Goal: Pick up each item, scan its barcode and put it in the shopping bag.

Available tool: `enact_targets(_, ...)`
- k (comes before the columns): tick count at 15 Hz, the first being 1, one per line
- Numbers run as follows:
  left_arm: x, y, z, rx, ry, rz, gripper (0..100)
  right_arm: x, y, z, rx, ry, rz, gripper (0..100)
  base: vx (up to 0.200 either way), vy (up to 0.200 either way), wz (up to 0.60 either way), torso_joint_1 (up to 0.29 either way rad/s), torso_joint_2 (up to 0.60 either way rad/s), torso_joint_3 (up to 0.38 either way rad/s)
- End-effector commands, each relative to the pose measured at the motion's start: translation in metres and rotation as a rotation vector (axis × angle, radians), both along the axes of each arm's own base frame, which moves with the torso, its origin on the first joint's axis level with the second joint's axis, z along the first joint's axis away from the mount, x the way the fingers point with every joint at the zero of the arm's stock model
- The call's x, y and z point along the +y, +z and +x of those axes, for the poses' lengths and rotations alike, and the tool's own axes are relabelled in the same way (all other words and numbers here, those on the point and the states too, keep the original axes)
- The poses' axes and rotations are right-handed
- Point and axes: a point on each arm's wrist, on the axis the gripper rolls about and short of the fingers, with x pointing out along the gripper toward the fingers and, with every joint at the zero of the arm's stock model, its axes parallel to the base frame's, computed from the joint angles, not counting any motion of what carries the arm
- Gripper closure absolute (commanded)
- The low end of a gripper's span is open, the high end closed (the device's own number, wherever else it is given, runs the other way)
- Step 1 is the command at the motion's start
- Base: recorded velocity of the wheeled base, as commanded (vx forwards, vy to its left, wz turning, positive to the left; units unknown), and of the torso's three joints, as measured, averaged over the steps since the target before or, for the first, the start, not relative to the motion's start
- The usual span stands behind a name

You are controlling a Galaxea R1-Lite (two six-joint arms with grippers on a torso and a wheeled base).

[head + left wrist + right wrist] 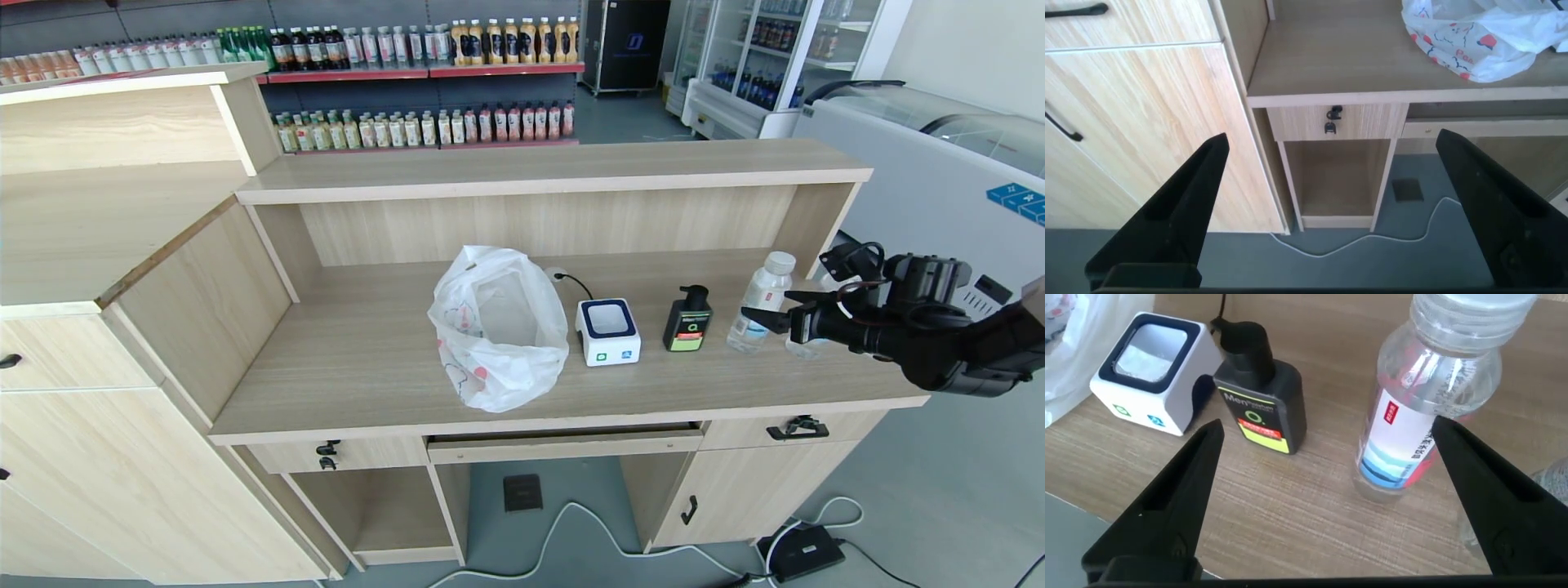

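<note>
On the desk (367, 367) in the head view, the shopping bag (498, 327) stands open-mouthed just left of the scanner (608, 331), probably so a scanned item has a short way in. The pump bottle (687, 320) and water bottle (761, 302) stand upright to the scanner's right, beside the right tool (793, 294). In the left wrist view, the left tool (1333, 140) hangs spread and empty higher than the desk top, seemingly parked clear of the work. In the right wrist view, the right tool's fingers (1176, 498) stand wide apart on either side of the untouched water bottle, apparently lined up to grasp it first.
</note>
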Motion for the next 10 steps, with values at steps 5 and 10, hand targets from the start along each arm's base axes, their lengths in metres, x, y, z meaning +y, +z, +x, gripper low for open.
enact_targets(5, 0.000, 0.000, 0.000, 0.000, 0.001, 0.000, 0, 0.013, -0.021, 0.017, 0.017, 0.073, 0.016, 0, 0.000, 0.000, 0.00, 0.000, 0.00, 0.000)
enact_targets(10, 0.000, 0.000, 0.000, 0.000, 0.001, 0.000, 0, 0.017, -0.021, 0.017, 0.016, 0.084, 0.013, 0, 0.000, 0.000, 0.00, 0.000, 0.00, 0.000)
